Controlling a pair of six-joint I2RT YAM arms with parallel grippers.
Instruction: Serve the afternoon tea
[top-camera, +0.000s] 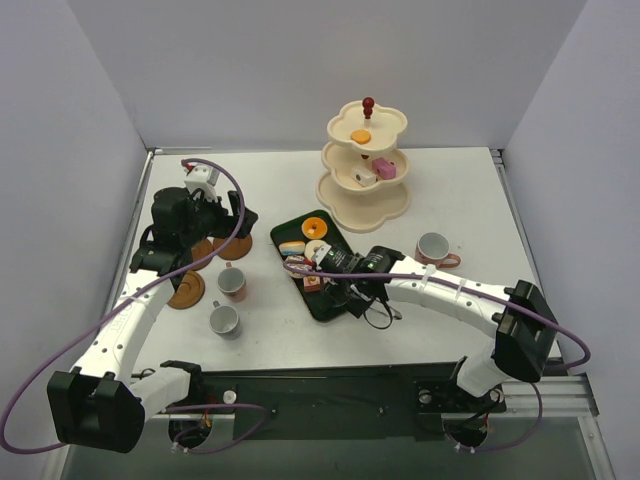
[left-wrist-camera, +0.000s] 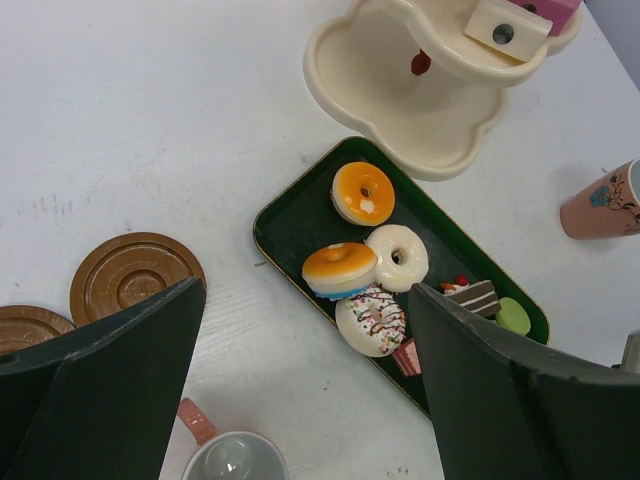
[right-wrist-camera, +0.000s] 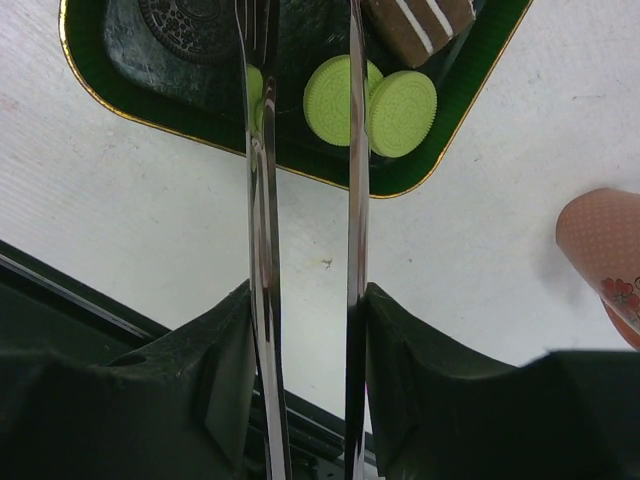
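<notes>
The cream three-tier stand (top-camera: 367, 165) with a red knob stands at the back and holds an orange sweet, a pink cake (top-camera: 384, 167) and a white piece. The dark green tray (top-camera: 322, 300) holds donuts (left-wrist-camera: 363, 193), a chocolate cake slice (left-wrist-camera: 475, 297) and green macarons (right-wrist-camera: 400, 100). My right gripper (top-camera: 345, 275) is shut on the metal tongs (right-wrist-camera: 262, 200), whose tips reach past the green macarons (right-wrist-camera: 330, 100). My left gripper (top-camera: 222, 215) is open and empty above the table left of the tray. Three cups (top-camera: 232, 283) (top-camera: 224, 320) (top-camera: 435, 248) stand on the table.
Three brown saucers (top-camera: 186, 290) (top-camera: 233, 245) (top-camera: 200, 250) lie at the left, under and beside my left arm. Grey walls close off the table's left, back and right sides. A black rail runs along the near edge (right-wrist-camera: 90, 300).
</notes>
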